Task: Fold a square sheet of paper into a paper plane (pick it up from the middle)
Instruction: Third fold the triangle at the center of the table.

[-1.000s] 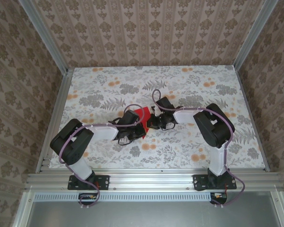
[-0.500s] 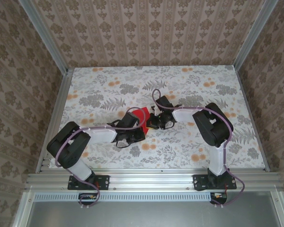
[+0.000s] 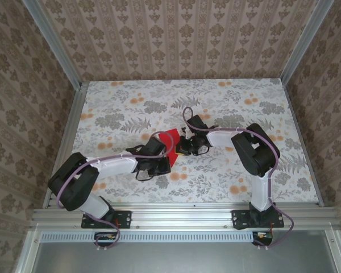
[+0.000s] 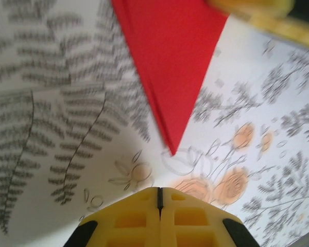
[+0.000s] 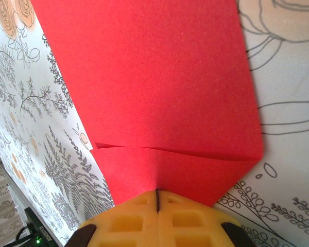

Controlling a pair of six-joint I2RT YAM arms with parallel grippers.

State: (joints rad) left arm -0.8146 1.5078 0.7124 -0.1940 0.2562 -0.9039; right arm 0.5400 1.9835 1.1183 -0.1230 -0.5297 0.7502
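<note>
The red paper [image 3: 171, 139] lies folded near the table's middle, between the two grippers. In the left wrist view it is a layered wedge [image 4: 167, 56] narrowing to a sharp tip just ahead of my left gripper [image 4: 159, 194], which is shut and empty, a short gap from the tip. In the top view the left gripper [image 3: 161, 163] sits at the paper's near left side. My right gripper [image 5: 157, 198] is shut on the paper's edge [image 5: 159, 103], below a folded flap with a slanted crease. The right gripper [image 3: 182, 147] meets the paper from the right.
The table [image 3: 244, 114] has a floral grey and orange cover. Aluminium rails [image 3: 74, 114] and patterned walls close it in on three sides. The right gripper's yellow fingers [image 4: 257, 13] show at the top right of the left wrist view.
The left arm has stretched out lower and its gripper has drawn back from the paper toward the near side, so more red shows. The right arm has hardly moved.
</note>
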